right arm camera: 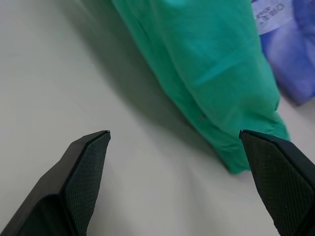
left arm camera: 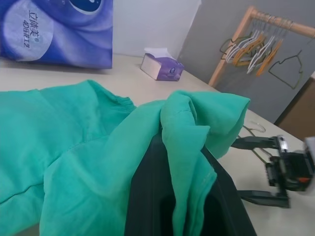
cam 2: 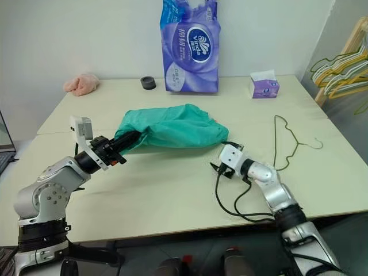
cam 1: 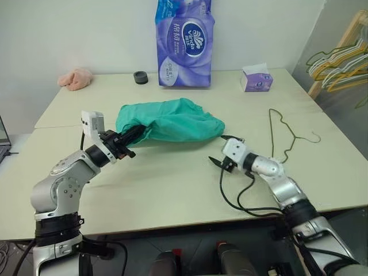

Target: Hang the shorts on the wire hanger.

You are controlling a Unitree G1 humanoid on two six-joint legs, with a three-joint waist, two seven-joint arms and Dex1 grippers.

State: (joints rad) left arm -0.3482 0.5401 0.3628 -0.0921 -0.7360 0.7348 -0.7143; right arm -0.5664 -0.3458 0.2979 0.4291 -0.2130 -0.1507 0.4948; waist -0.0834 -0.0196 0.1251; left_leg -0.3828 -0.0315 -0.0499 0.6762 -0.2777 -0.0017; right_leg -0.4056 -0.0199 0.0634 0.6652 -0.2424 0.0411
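Left gripper (cam 1: 127,138) clamped on the shorts (cam 1: 172,121) at mid-table; right gripper (cam 1: 220,163) wide open, empty. Wire hanger (cam 1: 287,138) lies flat at 3 o'clock of the shorts, well apart. Risk: the one-corner pinch slips or the fabric bunches.

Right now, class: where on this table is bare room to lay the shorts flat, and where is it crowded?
Free: the near strip of the table between the left gripper and right gripper. Crowded: the back edge by the tissue pack, and around the wire hanger beside the shorts.

The left gripper (cam 1: 131,135) fingertips are buried in the shorts (cam 1: 172,121); the far-right hanger rack (cam 1: 345,54) is cut off.
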